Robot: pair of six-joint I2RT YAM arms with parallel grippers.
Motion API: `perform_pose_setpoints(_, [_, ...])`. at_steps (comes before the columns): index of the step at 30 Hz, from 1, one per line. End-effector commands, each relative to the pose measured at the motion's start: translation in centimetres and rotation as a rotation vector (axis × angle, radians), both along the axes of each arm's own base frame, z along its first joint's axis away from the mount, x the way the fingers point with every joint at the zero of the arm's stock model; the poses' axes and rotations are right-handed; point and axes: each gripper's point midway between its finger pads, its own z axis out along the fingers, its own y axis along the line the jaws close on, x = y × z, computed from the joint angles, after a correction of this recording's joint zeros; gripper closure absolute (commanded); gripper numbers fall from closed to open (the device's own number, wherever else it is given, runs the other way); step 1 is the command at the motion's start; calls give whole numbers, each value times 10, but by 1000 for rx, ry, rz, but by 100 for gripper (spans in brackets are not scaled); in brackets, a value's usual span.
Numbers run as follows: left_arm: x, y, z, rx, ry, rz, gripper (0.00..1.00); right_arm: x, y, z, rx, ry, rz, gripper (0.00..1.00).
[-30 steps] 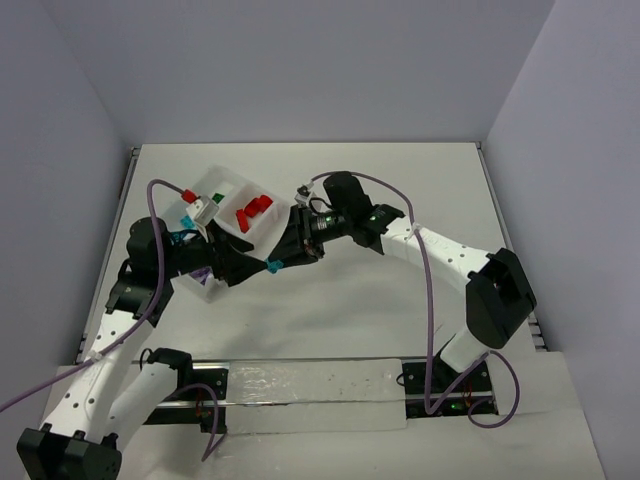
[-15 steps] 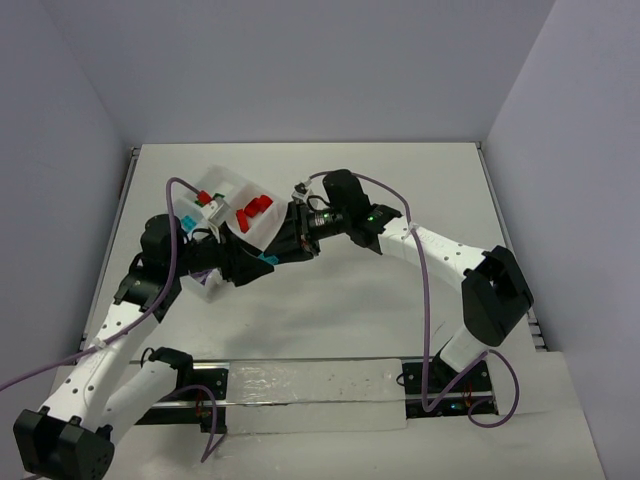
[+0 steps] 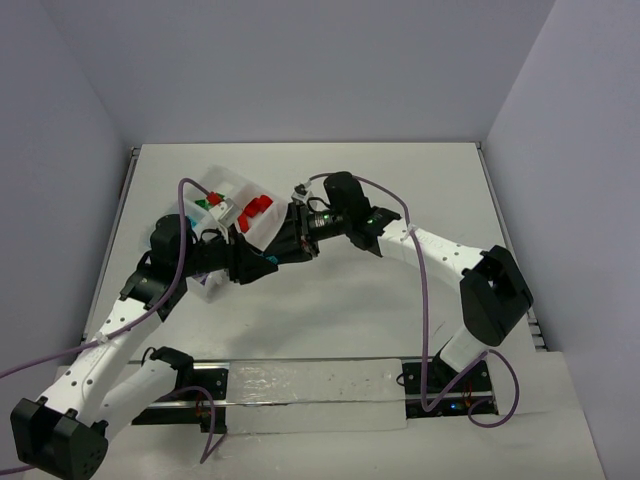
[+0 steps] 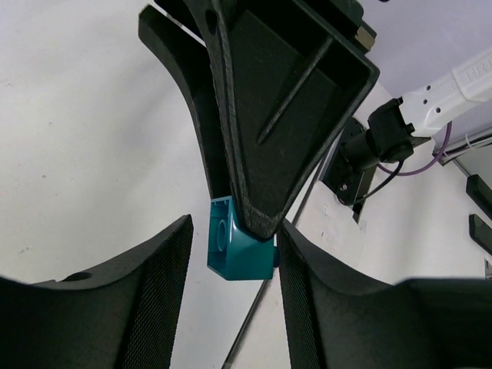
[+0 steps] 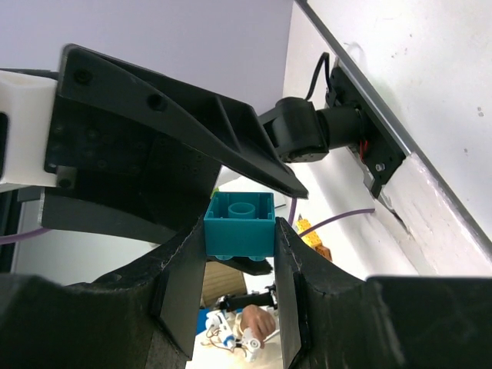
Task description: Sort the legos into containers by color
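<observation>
My right gripper [image 3: 276,254] is shut on a teal brick [image 3: 267,259], held above the table just right of the white tray [image 3: 222,172]. The brick shows clamped between the right fingers in the right wrist view [image 5: 240,223]. My left gripper [image 3: 256,267] is open, and its fingers straddle the same brick in the left wrist view [image 4: 238,254]. A gap shows on the brick's left side, and the right pad [image 4: 296,284] sits close beside it. Red bricks [image 3: 256,208] and a green one [image 3: 212,200] lie in tray compartments. The left arm hides the tray's near part.
A white slab and black rail [image 3: 320,385] run along the near table edge between the arm bases. Purple cables [image 3: 425,300] loop from both arms. Grey walls close in the table at the back and both sides.
My left arm has edged right toward the right gripper, and its open fingers now stand around the teal brick. The right gripper has barely moved, still holding the brick.
</observation>
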Motion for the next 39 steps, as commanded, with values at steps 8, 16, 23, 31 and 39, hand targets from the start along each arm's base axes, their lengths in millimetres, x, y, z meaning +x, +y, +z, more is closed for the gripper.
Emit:
perform_pose_setpoints(8, [8, 1, 43, -41, -116, 40, 65, -2, -3, 0, 20, -17, 14, 100])
perform_pose_setpoints(16, [6, 0, 37, -20, -90, 23, 100, -1, -4, -1, 26, -9, 6, 100])
perform_pose_setpoints(23, [5, 6, 33, 3, -97, 57, 100, 7, -10, 5, 49, -22, -18, 81])
perform_pose_setpoints(31, [4, 12, 27, 24, -91, 86, 100, 38, -47, 8, -15, -83, -151, 5])
perform_pose_setpoints(39, [66, 62, 25, 122, -43, 571, 100, 81, -113, -21, -423, -297, -413, 4])
